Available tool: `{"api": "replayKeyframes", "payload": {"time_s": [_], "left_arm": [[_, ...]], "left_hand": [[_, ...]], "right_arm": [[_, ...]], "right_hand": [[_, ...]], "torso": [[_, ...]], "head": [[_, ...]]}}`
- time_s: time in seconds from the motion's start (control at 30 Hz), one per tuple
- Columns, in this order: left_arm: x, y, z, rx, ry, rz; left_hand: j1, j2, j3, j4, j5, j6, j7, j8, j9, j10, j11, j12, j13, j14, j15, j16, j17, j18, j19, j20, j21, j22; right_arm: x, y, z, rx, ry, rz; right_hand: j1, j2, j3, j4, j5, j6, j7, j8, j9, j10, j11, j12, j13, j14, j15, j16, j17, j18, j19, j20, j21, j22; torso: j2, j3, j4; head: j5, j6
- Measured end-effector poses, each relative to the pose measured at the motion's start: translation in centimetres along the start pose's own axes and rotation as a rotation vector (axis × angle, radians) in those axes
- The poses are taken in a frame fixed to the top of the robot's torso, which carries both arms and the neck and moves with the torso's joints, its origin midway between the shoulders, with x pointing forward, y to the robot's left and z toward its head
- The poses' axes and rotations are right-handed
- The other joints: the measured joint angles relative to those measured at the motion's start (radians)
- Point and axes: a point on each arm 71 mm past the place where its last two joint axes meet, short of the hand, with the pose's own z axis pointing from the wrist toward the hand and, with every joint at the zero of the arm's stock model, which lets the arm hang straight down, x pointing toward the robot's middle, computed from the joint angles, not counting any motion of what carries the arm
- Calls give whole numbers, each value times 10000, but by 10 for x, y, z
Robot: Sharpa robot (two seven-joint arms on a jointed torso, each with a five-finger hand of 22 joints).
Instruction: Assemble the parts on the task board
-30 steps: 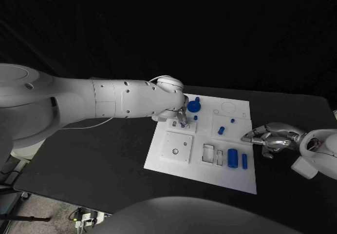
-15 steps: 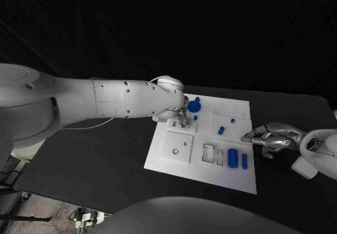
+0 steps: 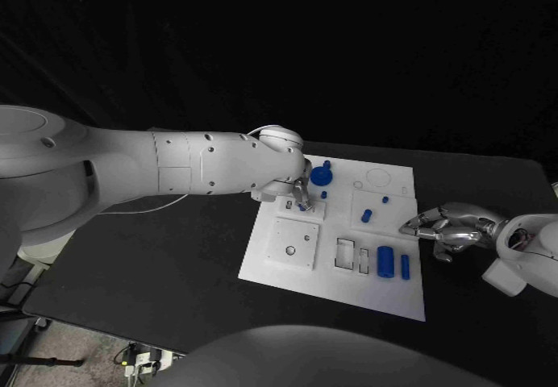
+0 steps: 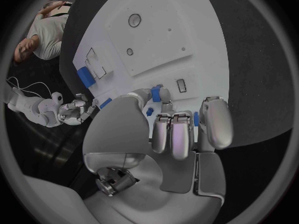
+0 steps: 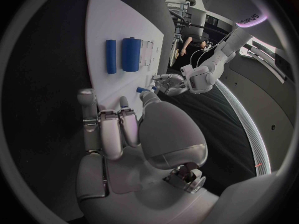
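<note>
The white task board (image 3: 333, 278) lies in the middle of the black table. My left hand (image 3: 297, 193) hovers over its far left part and pinches a small blue part (image 3: 306, 206) between thumb and fingers; the left wrist view shows that part (image 4: 157, 92) at the fingertips (image 4: 171, 129), just above the board (image 4: 156, 40). A blue knob (image 3: 322, 174), a small peg (image 3: 323, 194) and a longer peg (image 3: 366, 215) stand on the board. Two blue cylinders (image 3: 385, 261) lie near its right front. My right hand (image 3: 447, 230) hangs off the board's right edge, fingers curled, holding nothing.
Rectangular slots (image 3: 347, 252) and a square plate with a round hole (image 3: 292, 242) sit in the board's near half. In the right wrist view the two cylinders (image 5: 122, 55) lie beyond my right hand (image 5: 121, 127). Bare black table surrounds the board.
</note>
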Motion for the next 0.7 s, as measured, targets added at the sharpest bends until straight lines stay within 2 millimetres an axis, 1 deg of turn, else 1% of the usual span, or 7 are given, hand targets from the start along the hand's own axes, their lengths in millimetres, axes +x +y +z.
{"api": "replayKeyframes", "payload": {"time_s": [0.4, 0.47, 0.53, 0.57, 0.6, 0.63, 0.7], "left_arm": [[1, 1, 0, -27, 25, 41], [1, 2, 0, -28, 28, 47], [1, 2, 0, -32, 35, 51], [1, 2, 0, -32, 36, 52], [1, 2, 0, -37, 40, 54], [1, 2, 0, -44, 42, 55], [1, 3, 0, -59, 44, 58]], "left_hand": [[-49, -49, 69, -36, -59, 4, 4, -49, -30, 0, 1, 0, 0, 0, 0, 0, -1, 1, 0, 0, -6, 0], [-59, -40, 117, -39, -274, -6, -6, -155, -65, 0, 0, 0, 0, 0, 0, 0, -1, 0, 0, 0, -50, 0], [-136, 28, 157, -25, -588, -24, -24, -298, -161, 0, 1, 0, 0, 0, 0, 0, -1, 0, 0, 0, -50, 0], [-154, 41, 158, -25, -641, -24, -24, -326, -174, -1, 1, 0, 0, 0, 0, 0, -1, -1, 0, 0, -50, 0], [-285, 48, 155, -22, -886, -21, -27, -430, -239, -1, 1, 0, 0, 0, 0, 0, -1, 0, 0, 0, -50, 0], [-473, 52, 83, 44, -1137, 83, -131, -573, -330, -1, 0, 0, 0, 0, 0, 0, -1, 1, 0, 0, -81, 0], [-906, 82, -214, 106, -1614, 116, -168, -849, -535, 1, 110, 0, 0, -34, 46, 0, -2, 0, 0, 0, -98, 0]], "right_arm": [[0, 0, 0, 0, 8, 66], [0, 0, 0, 0, 10, 76], [0, 0, 0, 1, 10, 85], [0, 0, 0, 1, 10, 86], [0, 0, 0, 2, 9, 90], [0, 0, 0, 3, 9, 92], [0, -1, 0, 3, 10, 96]], "right_hand": [[0, 0, -1, 0, 0, 3, -3, 3, 3, -16, 17, 4, 0, 0, 0, -55, -2, -1, 0, 0, 0, -1], [0, 0, -1, 1, 0, 4, -4, 4, 4, -16, 17, 14, 0, 0, 0, -55, -2, 0, 0, 0, 0, -2], [0, 0, -1, 0, 0, 5, -5, 4, 4, -16, 17, 9, 0, 0, 0, -55, -2, 0, 0, 0, 0, -2], [0, 0, -1, 1, 0, 5, -5, 5, 4, -16, 17, 0, 0, 0, 0, -55, -2, 0, 0, 0, 0, -2], [0, 0, -1, 1, 0, 6, -6, 6, 4, -16, 17, -9, 0, 0, 0, -55, -2, 0, 0, 0, 1, -2], [0, 0, -1, 1, 0, 10, -10, 18, 5, -16, 17, -15, 0, 0, 0, -55, -2, 0, 0, 0, 1, -2], [0, 0, -1, 1, 0, 3, -3, 28, 5, -16, 17, -17, 0, 0, 0, -55, -2, -1, 0, 0, 1, -2]], "torso": [[2, 2, -2], [1, 3, -3], [1, 3, -3], [1, 3, -3], [1, 3, -4], [1, 3, -4], [1, 3, -4]], "head": [[10, 0], [10, 0], [11, 0], [11, 0], [11, 0], [11, 0], [11, 0]]}}
